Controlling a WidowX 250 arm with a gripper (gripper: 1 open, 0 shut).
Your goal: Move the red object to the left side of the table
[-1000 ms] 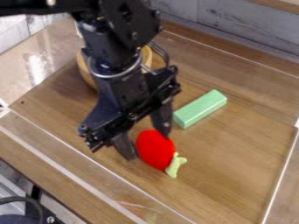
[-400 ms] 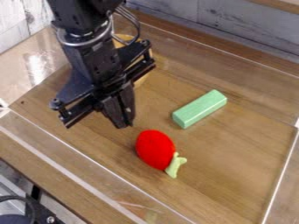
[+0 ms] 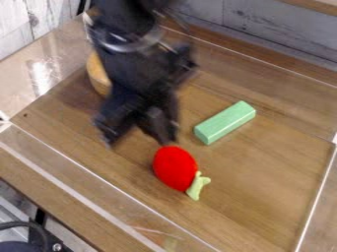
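Gripper (image 3: 148, 141) blurred in the left and upper middle of the frame: you have its fingers pointing down toward the tabletop (image 3: 262, 203), apparently closed. You can make out nothing held in them. Just right of and below those fingertips, near the lower centre, lies the red toy (image 3: 172, 167). Its long axis runs on a slant, rounded end up and left, pale green stem (image 3: 198, 186) down and right, so the rounded end is the one nearer you. Your coming move likely turns on that offset: open the fingers, shift right and toward the bottom of the frame, and straddle the body across its slant.
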